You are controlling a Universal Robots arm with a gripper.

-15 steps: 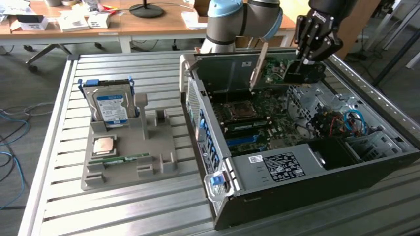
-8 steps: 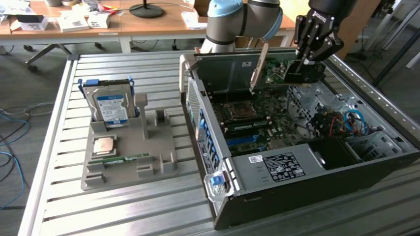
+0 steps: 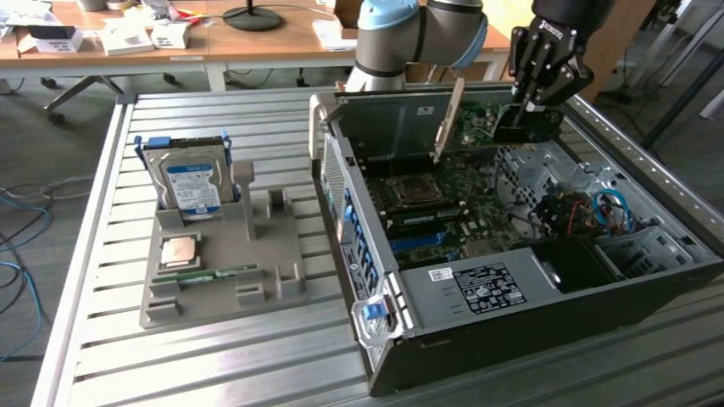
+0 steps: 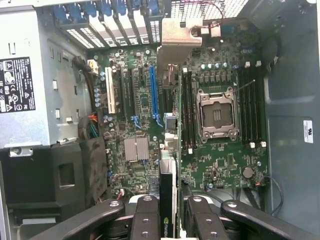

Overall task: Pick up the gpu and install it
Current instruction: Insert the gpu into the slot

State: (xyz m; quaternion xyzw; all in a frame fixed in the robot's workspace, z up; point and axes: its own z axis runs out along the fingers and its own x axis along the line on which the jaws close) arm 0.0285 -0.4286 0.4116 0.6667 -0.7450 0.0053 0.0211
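**Holding the gpu on edge over the open case**

The fingers (image 3: 551, 72) are clenched on the gpu (image 3: 498, 127), gripping the card at the end away from its silver bracket (image 3: 450, 119). The card stands on edge above the motherboard (image 3: 453, 216). The board sits inside the computer case (image 3: 531, 339), which lies open side up on the slatted metal counter (image 3: 226, 365). The bracket end points toward the case's rear wall.

In the wrist view the gpu (image 4: 168, 185) is seen edge-on between two fingers (image 4: 146, 220). It runs just beside the long blue slot (image 4: 153, 95), and its bracket (image 4: 182, 42) reaches toward the blue-tabbed slot covers (image 4: 115, 25). On one side of the card lies the processor socket (image 4: 216, 114), flanked by memory slots. On the other side are the blue slot and a white slot (image 4: 109, 97). The power supply (image 3: 487, 288) and the case walls hem the board in on its remaining sides.

The card's lower edge is well above the board, so it neither touches nor enters a slot. The arm is cut off at the upper edge of the exterior view.

Well apart, toward the exterior view's left, a gray tray (image 3: 260, 292) holds an upright hard drive (image 3: 192, 182). A memory stick (image 3: 209, 274) stands on edge in the same tray.
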